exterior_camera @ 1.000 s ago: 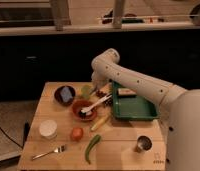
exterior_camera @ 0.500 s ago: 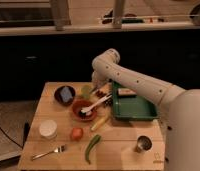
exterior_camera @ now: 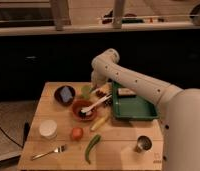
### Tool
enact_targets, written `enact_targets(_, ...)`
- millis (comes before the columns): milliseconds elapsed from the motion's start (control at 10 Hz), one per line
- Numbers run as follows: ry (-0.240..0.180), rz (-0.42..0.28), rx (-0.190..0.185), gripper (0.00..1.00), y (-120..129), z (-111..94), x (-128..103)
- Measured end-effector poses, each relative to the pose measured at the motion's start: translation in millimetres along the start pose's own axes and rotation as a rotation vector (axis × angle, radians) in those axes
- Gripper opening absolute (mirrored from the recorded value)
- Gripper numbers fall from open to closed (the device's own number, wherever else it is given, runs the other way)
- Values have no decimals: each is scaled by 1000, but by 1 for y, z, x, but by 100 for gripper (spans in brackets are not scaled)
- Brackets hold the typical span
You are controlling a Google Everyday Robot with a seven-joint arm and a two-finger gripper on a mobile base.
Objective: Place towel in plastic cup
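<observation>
Open room is mostly left along the front of the tabletop (exterior_camera: pixel 118 152), between the fork (exterior_camera: pixel 48 151) and the metal cup (exterior_camera: pixel 142 144); the back half is pretty packed. The gripper (exterior_camera: pixel 99 91) is held well above the table near the back edge, just beside a greenish object (exterior_camera: pixel 86 90), with the red bowl (exterior_camera: pixel 78 105) and green tray (exterior_camera: pixel 135 107) close by. How the jaws stand can't be told, tbh. A blue piece, likely the towel (exterior_camera: pixel 66 94), is seen in the dark bowl (exterior_camera: pixel 57 94), well apart from the white cup (exterior_camera: pixel 48 129).
</observation>
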Motion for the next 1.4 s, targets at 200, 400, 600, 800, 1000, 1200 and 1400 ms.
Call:
enact_targets(200,1,-3,2,0,-1,1,0)
enact_targets(400,-10,-6,3,0,-4,3,0)
enact_targets(600,-17,-34,1,0,-16,7,-2)
enact_targets(800,-34,-74,-4,0,-35,14,-8)
enact_targets(1000,-44,-100,-12,0,-43,19,-9)
enact_targets(1200,-55,-122,-26,0,-51,26,-9)
enact_targets(1400,-65,-135,-42,0,-56,34,-8)
